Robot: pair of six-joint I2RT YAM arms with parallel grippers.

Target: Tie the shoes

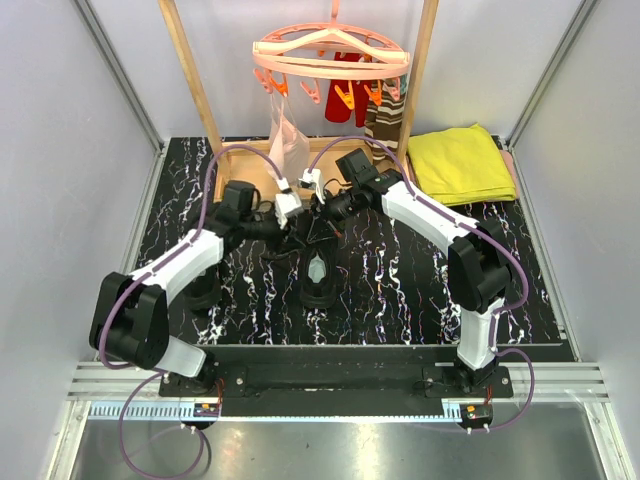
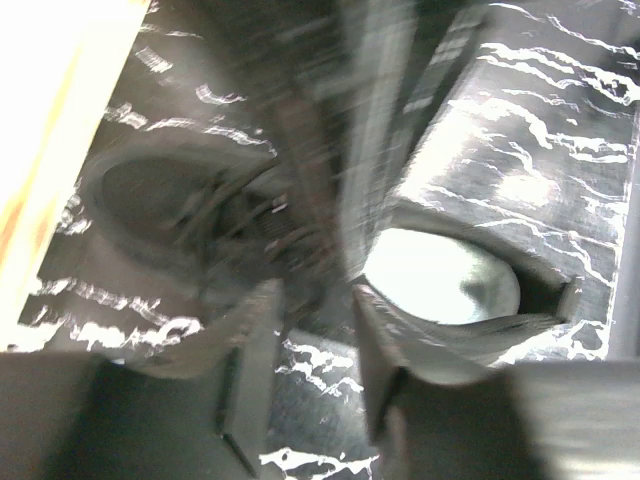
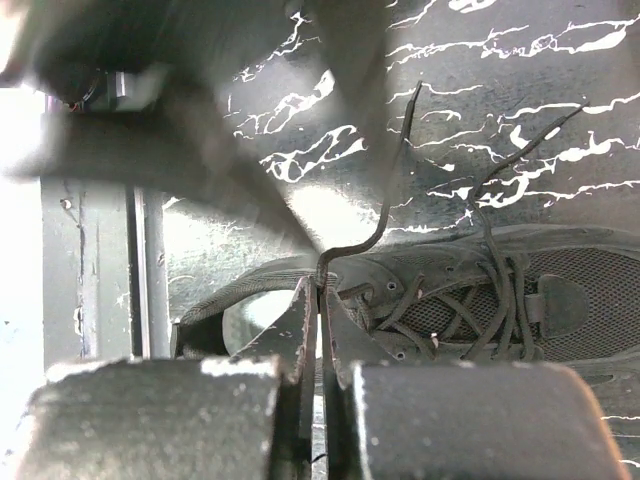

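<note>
A: Where are the shoes?

B: One shoe point(image 1: 320, 280) sits mid-frame in the top view, on the black marbled table point(image 1: 400, 290), pale insole showing. Both arms meet just above it. The second shoe point(image 1: 205, 292) lies to its left, partly under the left arm.

A: Right gripper?

B: The right gripper point(image 3: 320, 300) is at the lower centre of its wrist view, fingers pressed together on a thin black lace point(image 3: 385, 200). The lace rises from the tips and curves toward the upper middle of the frame. The shoe stretches across the lower right there, crossed lacing plain, insole at lower left beside the fingertips.

A: Left gripper?

B: The left gripper point(image 2: 315, 300) is low in its own view, which is badly smeared. The fingers point(image 2: 250, 380) stand apart with a moderate gap, and table shows between them. I cannot make out anything held. Pale insole at right of frame, a dark shoe at left.

A: Anything else?

B: A yellow cloth point(image 1: 460, 165) is at the upper right of the table. A pink peg hanger point(image 1: 330, 50) hangs at top centre.
</note>
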